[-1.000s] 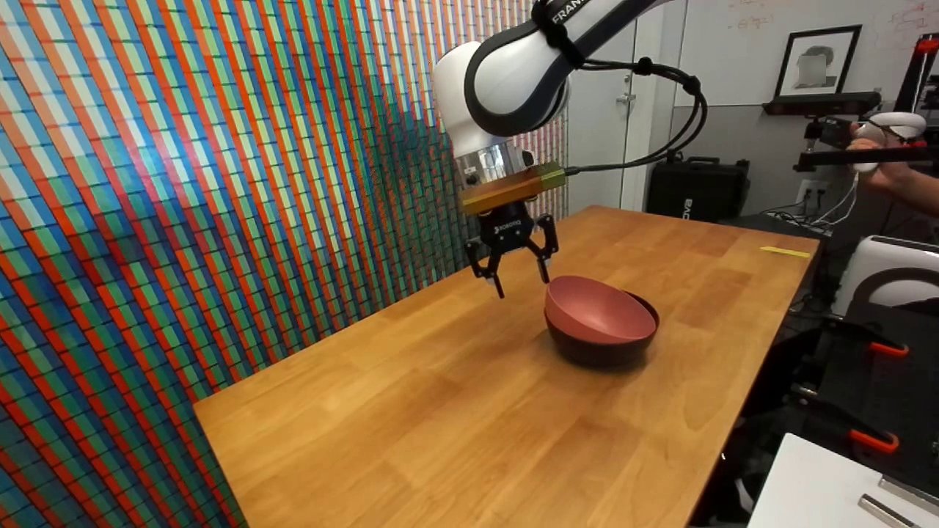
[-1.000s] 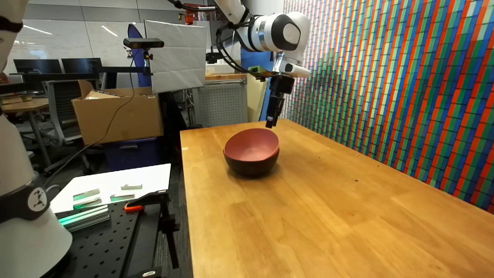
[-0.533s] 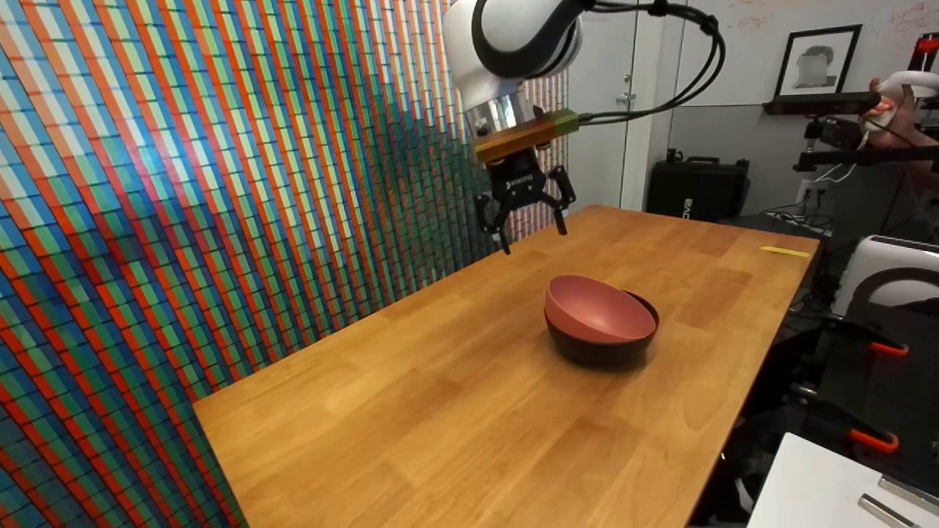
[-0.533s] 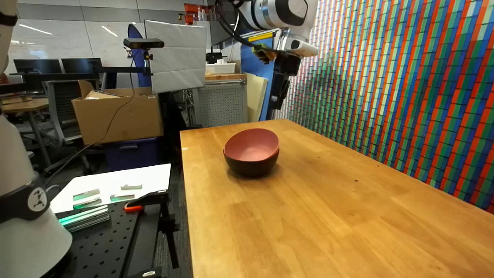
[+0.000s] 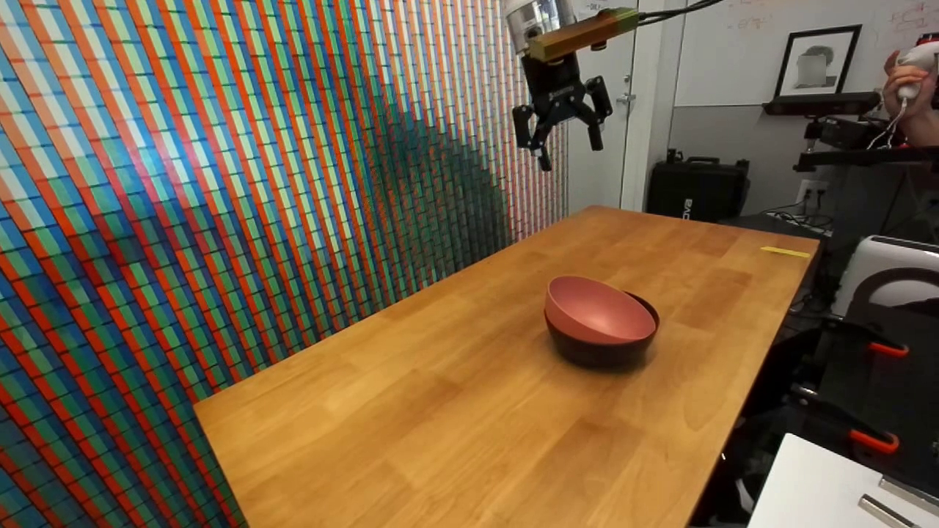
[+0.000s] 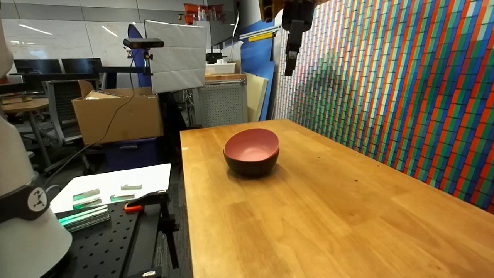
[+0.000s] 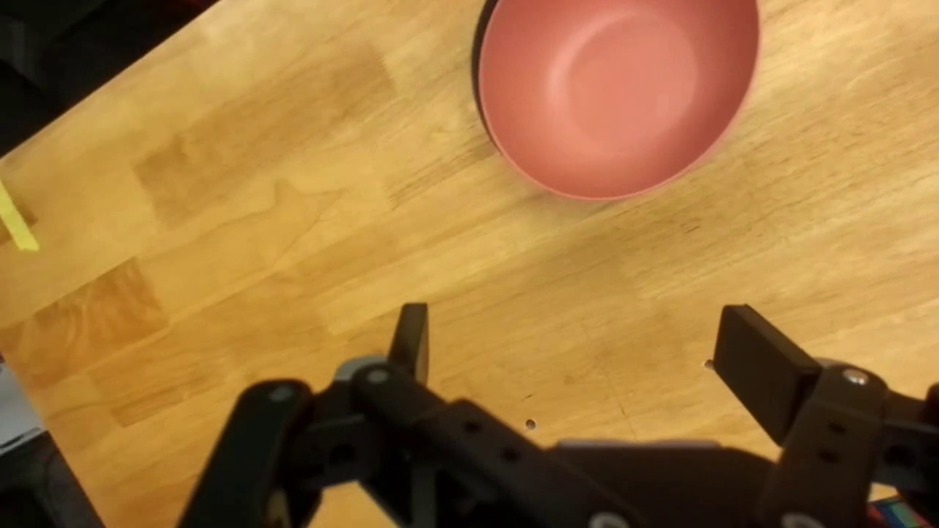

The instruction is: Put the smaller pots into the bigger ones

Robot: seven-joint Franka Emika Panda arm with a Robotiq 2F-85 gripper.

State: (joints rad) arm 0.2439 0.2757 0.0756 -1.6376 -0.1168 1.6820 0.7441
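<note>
The red bowl [image 5: 598, 312] [image 6: 251, 146] sits tilted inside the black bowl [image 5: 598, 356] [image 6: 251, 168] in both exterior views. One side of its rim stands higher than the black rim. The black bowl stands upright on the wooden table. In the wrist view the red bowl [image 7: 631, 88] is at the top, cut off by the frame edge, and only a thin dark sliver of the black bowl [image 7: 477, 66] shows beside it. My gripper [image 5: 571, 157] [image 6: 290, 72] [image 7: 572, 315] is open and empty, high above the table and apart from the bowls.
The wooden table [image 5: 455, 411] runs alongside a wall of coloured tiles [image 5: 293, 183]. A yellow tape strip [image 5: 785, 251] lies near its far edge. A white board [image 6: 115, 185] with metal pieces is beside the robot base [image 6: 27, 231]. A person's hand [image 5: 910, 81] shows at the right.
My gripper has risen well above the table and moved away from the bowls, staying open. The bowls have not moved.
</note>
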